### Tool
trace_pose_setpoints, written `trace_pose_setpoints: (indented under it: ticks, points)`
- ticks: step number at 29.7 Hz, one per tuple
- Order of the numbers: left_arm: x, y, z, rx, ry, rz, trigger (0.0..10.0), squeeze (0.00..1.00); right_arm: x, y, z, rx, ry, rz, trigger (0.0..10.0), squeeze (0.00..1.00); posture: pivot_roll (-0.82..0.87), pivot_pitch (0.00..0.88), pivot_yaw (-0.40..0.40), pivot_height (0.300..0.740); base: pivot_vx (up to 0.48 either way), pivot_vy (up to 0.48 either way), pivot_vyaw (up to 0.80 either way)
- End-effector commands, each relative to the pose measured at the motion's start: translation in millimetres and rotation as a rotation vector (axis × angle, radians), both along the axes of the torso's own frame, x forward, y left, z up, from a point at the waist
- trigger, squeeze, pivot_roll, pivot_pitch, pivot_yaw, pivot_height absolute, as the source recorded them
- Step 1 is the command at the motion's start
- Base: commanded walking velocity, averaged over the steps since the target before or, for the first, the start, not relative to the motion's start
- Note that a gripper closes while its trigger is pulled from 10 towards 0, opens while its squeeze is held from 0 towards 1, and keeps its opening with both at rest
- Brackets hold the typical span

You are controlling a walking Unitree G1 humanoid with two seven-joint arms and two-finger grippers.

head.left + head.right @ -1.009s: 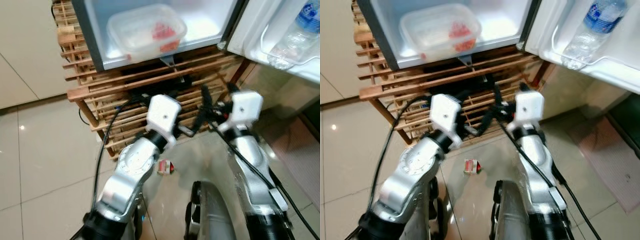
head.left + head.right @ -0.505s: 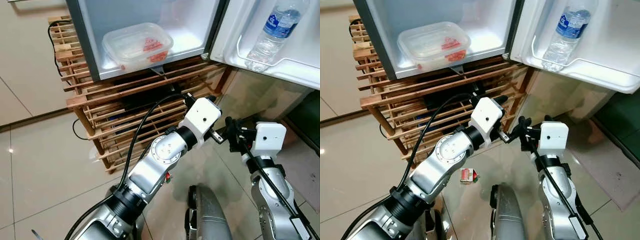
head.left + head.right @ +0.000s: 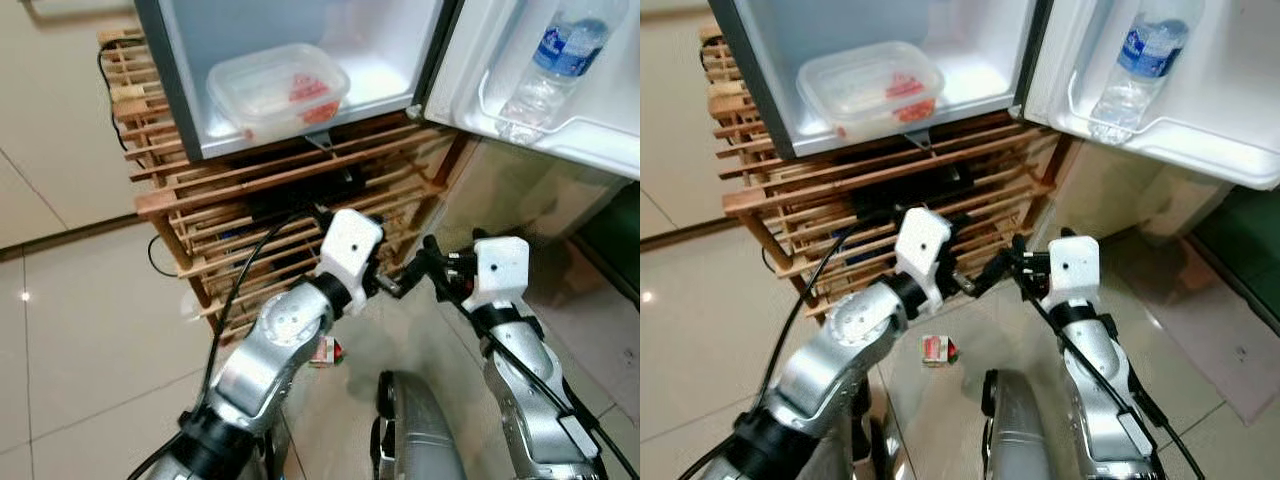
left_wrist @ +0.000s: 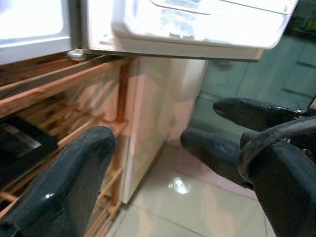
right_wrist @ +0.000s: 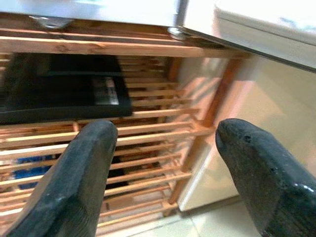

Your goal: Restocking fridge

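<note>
The fridge [image 3: 970,40] stands open at the top of the head views, its upper part cut off by the frame edge. On its floor, toward the upper left, sits a clear lidded food container [image 3: 870,85] with something red inside; what the red food is cannot be made out through the plastic. The open fridge door [image 3: 1200,150] swings out to the upper right, and 1 water bottle [image 3: 1137,62] with a blue label leans in its door shelf, the cap cut off at the top edge.

The fridge rests on a slatted wooden rack [image 3: 770,195]. A flat black object [image 5: 61,94] lies on a shelf inside the rack, half hidden by the slats, and its nature is unclear.

In the middle of the frame, both grippers hang in front of the rack, below the fridge and touching none of it. The left gripper [image 4: 148,143] has its 2 black fingers spread apart with nothing between them. The right gripper [image 5: 165,133] is likewise spread wide and empty, facing the rack's corner post. The 2 grippers sit close together, their tips nearly meeting.

On the glossy tiled floor [image 3: 700,350], between the arms at lower centre, lies a small red and white packet [image 3: 936,349], too small to read.
</note>
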State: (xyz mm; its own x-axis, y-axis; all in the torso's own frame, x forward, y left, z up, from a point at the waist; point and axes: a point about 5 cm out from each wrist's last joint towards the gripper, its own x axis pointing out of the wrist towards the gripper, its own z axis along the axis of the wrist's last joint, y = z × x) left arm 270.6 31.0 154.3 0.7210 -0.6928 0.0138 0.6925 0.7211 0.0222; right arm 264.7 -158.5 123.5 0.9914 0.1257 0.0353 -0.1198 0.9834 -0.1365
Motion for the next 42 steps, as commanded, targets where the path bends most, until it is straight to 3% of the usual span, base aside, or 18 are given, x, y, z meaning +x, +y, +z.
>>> trace_pose_setpoints:
  ticks: [1, 13, 17, 26, 29, 33, 35, 36, 37, 39, 42]
  points:
    - [18.2, 64.2, -17, 0.084, 0.083, 0.307, 10.0, 0.00, -3.6, -25.6, 6, -0.020, -0.048, -0.083, 10.0, 0.00, 0.04, 0.160, -0.040, 0.619, 0.000, 0.000, 0.00]
    - [-1.8, 73.1, -10, 0.093, 0.142, 0.308, 10.0, 0.00, 9.1, -29.0, 14, -0.054, -0.068, -0.060, 10.0, 0.00, 0.06, 0.176, -0.072, 0.619, 0.000, 0.000, 0.00]
    - [-13.3, 74.1, -11, 0.164, 0.143, 0.261, 10.0, 0.00, 9.1, -33.3, 17, -0.067, -0.076, -0.056, 10.0, 0.00, 0.06, 0.211, -0.097, 0.619, 0.000, 0.000, 0.00]
    - [-19.0, 67.6, -15, 0.257, 0.113, 0.238, 10.0, 0.00, 10.5, -31.7, 23, -0.071, -0.082, -0.033, 10.0, 0.00, 0.05, 0.219, -0.112, 0.619, 0.000, 0.000, 0.00]
    - [-14.0, 68.3, -2, 0.233, 0.090, 0.220, 10.0, 0.00, 12.4, -32.4, 23, -0.074, -0.085, -0.033, 10.0, 0.00, 0.05, 0.219, -0.110, 0.619, 0.000, 0.000, 0.00]
    - [-8.6, 59.7, 20, 0.090, 0.047, 0.220, 10.0, 0.00, 13.3, -30.8, 23, -0.071, -0.087, -0.033, 10.0, 0.00, 0.05, 0.216, -0.110, 0.619, 0.000, 0.000, 0.00]
    - [-5.0, 48.7, 39, 0.001, -0.037, 0.222, 10.0, 0.00, 13.9, -27.7, 22, -0.067, -0.086, -0.031, 10.0, 0.00, 0.06, 0.215, -0.106, 0.619, 0.000, 0.000, 0.00]
    - [-5.3, 35.0, 51, -0.050, -0.085, 0.182, 10.0, 0.00, 14.5, -24.5, 20, -0.064, -0.085, -0.024, 10.0, 0.00, 0.06, 0.212, -0.107, 0.619, 0.000, 0.000, 0.00]
    - [-5.3, 35.0, 51, -0.050, -0.085, 0.182, 10.0, 0.00, 14.5, -24.5, 20, -0.064, -0.085, -0.024, 10.0, 0.00, 0.06, 0.212, -0.107, 0.619, 0.000, 0.000, 0.00]
    - [-7.3, 18.3, 58, -0.038, -0.117, 0.104, 10.0, 0.00, 16.2, -20.6, 19, -0.056, -0.083, -0.018, 10.0, 0.00, 0.06, 0.208, -0.110, 0.619, 0.000, 0.000, 0.00]
    - [-7.6, 11.9, 61, -0.039, -0.113, 0.065, 10.0, 0.00, 17.1, -18.2, 19, -0.054, -0.084, -0.013, 10.0, 0.00, 0.06, 0.209, -0.110, 0.619, 0.000, 0.000, 0.00]
